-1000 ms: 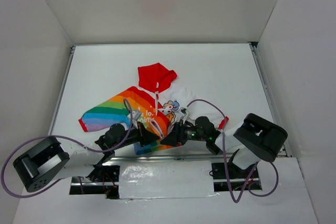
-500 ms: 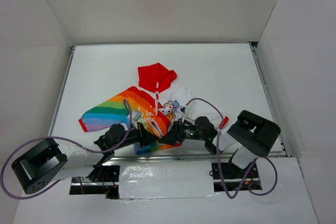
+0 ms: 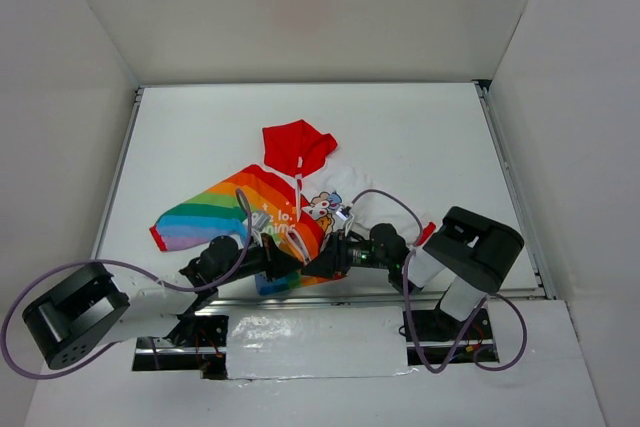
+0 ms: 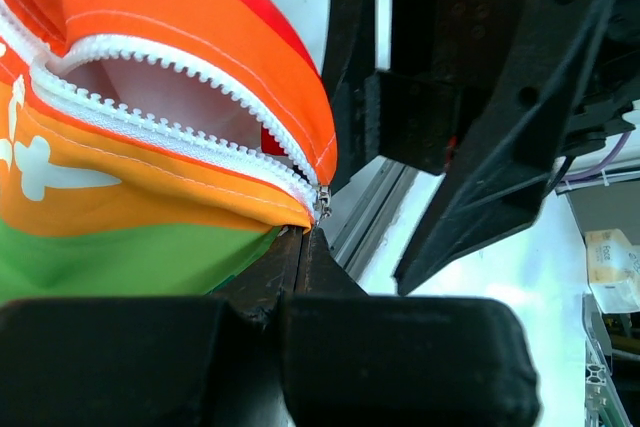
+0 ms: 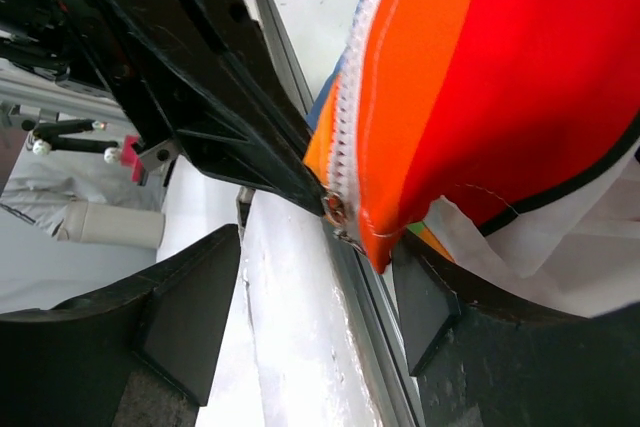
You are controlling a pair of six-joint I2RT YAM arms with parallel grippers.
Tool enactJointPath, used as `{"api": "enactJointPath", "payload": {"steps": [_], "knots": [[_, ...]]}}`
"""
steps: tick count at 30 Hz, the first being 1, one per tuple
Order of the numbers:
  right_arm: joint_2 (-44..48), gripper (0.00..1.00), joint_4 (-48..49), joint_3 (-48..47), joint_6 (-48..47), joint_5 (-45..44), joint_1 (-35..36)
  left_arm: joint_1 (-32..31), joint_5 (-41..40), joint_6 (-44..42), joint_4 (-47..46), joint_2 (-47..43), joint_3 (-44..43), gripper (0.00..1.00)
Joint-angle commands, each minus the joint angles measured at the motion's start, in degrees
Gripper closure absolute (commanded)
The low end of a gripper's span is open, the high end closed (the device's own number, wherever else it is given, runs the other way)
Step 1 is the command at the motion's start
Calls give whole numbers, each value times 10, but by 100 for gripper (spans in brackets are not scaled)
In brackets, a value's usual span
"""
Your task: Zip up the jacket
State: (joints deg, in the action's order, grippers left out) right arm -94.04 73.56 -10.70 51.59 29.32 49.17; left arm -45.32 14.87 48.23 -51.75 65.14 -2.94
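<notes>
The jacket (image 3: 225,212) lies near the table's front edge, red hood (image 3: 296,147) to the rear, rainbow half on the left, white cartoon half (image 3: 335,202) on the right. Its white zipper (image 4: 150,127) gapes open above the bottom end. My left gripper (image 4: 304,239) is shut on the jacket's orange bottom hem right at the zipper's metal slider (image 4: 321,205). My right gripper (image 5: 315,282) is open, its fingers (image 5: 190,312) either side of the slider (image 5: 335,209) and hem corner, not closed on them. In the top view the two grippers (image 3: 293,260) (image 3: 320,265) meet tip to tip.
The table's metal front rail (image 5: 370,317) runs just under the hem. A silver taped strip (image 3: 315,337) lies in front of it. White walls enclose the table on three sides. The right arm's purple cable (image 3: 385,197) loops over the white half.
The right arm's elbow has swung left and the right gripper has edged toward the hem. The left gripper and jacket have stayed put.
</notes>
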Motion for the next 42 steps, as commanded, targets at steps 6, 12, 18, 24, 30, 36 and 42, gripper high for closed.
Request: {"api": "enactJointPath", "payload": {"steps": [6,12,18,24,30,36,42], "knots": [[-35,35,123,11,20,2,8,-3,0,-12,-5,-28,-7,100],[-38,45,149,16,24,-1,8,-3,3,-7,-20,-18,-2,100],[-40,46,162,20,24,-8,8,-3,9,-3,-35,-3,-4,100],[-49,45,184,22,23,-13,8,-3,18,-2,-47,6,-7,100],[-61,38,186,9,17,-24,8,-3,24,3,-51,8,-9,100],[-57,38,193,-2,21,-26,8,-3,22,0,-43,2,-9,100],[-40,38,178,-15,18,-28,8,-3,24,2,-52,9,-8,100]]}}
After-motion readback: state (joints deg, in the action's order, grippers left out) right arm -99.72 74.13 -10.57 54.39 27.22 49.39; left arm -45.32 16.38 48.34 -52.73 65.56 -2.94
